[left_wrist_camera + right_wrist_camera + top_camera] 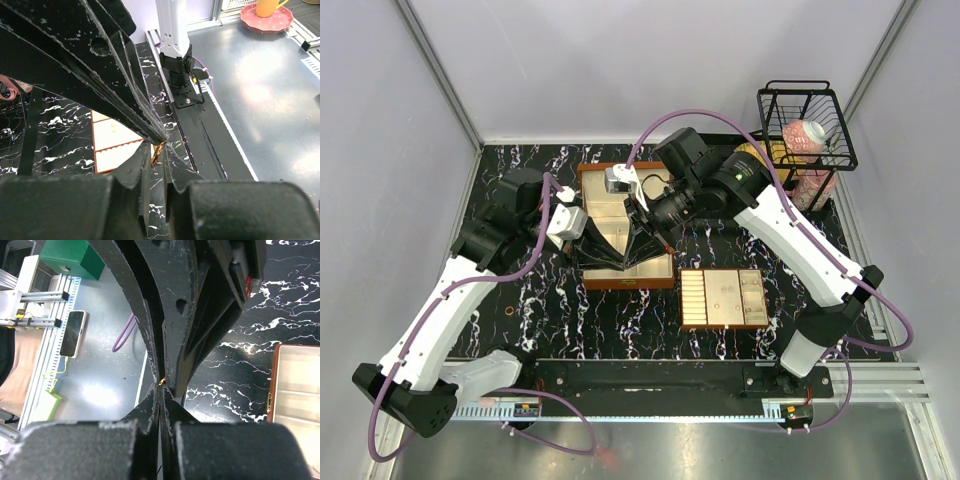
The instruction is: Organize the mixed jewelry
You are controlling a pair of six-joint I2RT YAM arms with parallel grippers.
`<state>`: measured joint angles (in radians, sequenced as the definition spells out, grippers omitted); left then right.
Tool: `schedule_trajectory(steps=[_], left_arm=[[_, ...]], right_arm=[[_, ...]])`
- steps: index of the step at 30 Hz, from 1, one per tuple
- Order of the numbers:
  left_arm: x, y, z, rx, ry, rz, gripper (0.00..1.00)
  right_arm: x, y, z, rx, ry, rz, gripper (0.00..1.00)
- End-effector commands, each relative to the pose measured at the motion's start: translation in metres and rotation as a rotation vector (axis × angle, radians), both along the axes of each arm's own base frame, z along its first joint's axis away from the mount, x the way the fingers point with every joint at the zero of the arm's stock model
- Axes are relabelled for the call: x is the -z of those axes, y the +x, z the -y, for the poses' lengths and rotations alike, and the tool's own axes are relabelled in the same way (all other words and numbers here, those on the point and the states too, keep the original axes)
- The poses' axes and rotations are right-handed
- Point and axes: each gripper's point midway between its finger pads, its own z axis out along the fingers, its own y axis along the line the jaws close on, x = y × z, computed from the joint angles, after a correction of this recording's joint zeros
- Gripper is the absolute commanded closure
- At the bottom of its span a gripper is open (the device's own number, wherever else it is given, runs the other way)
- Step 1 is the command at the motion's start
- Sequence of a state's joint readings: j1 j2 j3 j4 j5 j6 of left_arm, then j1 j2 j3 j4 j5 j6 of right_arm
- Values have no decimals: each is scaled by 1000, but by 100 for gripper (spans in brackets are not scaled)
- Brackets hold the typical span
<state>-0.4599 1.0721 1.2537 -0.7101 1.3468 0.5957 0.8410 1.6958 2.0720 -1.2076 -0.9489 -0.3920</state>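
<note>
Coppery piece [161,383]: a tiny glint right where the 2 grippers' tips meet, up off the table and over the wooden box.
Right gripper [160,391]: fingers pressed together along their whole seam, nipping the coppery piece at the very tip.
Left gripper [156,159]: fingers drawn close with a slim gap between them. A golden sliver sits in that gap at the tips, and I cannot tell whether they grip it.
Wooden box [628,283]: brown, open, cream-lined, mid-table, with both arms leaning in over it.
Compartment tray [692,297]: flat and cream, just to the right of the box and nearer the arm bases.
Wire basket [797,90]: black, at the far right corner, with a pink-and-white can inside.
Table [520,290]: black marble with white veins.
</note>
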Motion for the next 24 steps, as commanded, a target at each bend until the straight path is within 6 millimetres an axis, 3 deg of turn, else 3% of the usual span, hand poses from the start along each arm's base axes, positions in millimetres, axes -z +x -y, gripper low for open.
schedule_trajectory(steps=[1,17,20,24], left_arm=[[-12,-3,0,16,-45,86,100],[-9,5,0,-49,-12,76,100],[-9,10,0,-78,-5,69,100],[-11,19,1,-126,3,58,100]], right_arm=[[-13,1,6,24,23,37,100],[-20,10,13,78,22,97,100],[-22,14,15,107,16,127,92],[-22,23,17,161,2,160,73]])
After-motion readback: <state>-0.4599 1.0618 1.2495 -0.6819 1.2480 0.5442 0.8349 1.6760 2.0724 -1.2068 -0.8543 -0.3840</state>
